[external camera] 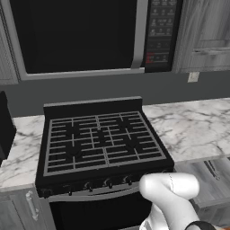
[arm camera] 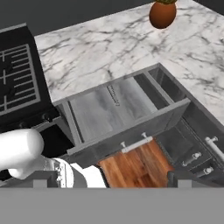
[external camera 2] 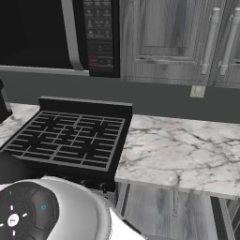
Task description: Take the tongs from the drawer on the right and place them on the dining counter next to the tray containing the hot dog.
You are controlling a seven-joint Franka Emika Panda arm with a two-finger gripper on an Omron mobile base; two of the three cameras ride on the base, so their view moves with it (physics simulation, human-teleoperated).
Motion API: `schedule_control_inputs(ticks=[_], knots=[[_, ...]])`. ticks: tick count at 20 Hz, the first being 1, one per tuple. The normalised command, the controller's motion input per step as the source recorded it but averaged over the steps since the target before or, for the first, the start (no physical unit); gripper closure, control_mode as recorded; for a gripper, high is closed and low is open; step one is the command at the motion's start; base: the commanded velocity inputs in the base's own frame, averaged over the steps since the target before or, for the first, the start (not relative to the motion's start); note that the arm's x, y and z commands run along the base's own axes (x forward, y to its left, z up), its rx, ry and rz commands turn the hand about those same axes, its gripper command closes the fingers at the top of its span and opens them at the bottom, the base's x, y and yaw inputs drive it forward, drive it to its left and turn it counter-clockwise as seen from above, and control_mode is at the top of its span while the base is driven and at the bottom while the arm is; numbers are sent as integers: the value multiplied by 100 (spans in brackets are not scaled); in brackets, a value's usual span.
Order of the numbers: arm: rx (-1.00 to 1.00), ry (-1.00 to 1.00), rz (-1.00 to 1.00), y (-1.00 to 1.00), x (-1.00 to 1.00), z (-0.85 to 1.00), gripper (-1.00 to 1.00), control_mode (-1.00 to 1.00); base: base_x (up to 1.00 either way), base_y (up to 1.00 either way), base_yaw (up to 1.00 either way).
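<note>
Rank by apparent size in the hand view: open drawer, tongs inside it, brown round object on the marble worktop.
1. drawer, largest by far.
2. brown round object, cut by the top edge and farther off, so true size is unsure.
3. tongs, a thin sliver on the drawer floor.

A black gas stove with grid grates sits between two stretches of white marble worktop veined in grey. Above it hangs a black microwave with a pale handle and a button panel. Grey wood-grain wall cupboards with long bar handles fill the upper right, over a dark grey wall with a small pale socket. Low down, warm brown wooden floor shows.
</note>
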Motion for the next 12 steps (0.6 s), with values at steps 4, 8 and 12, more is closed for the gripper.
schedule_control_inputs(ticks=[4,8,12], knots=[[-4,11,8,18,44,0,-100,-100,0,0,0],[-1,2,2,1,47,-11,-100,-100,0,0,0],[0,0,0,0,49,-23,-100,-100,0,0,0]])
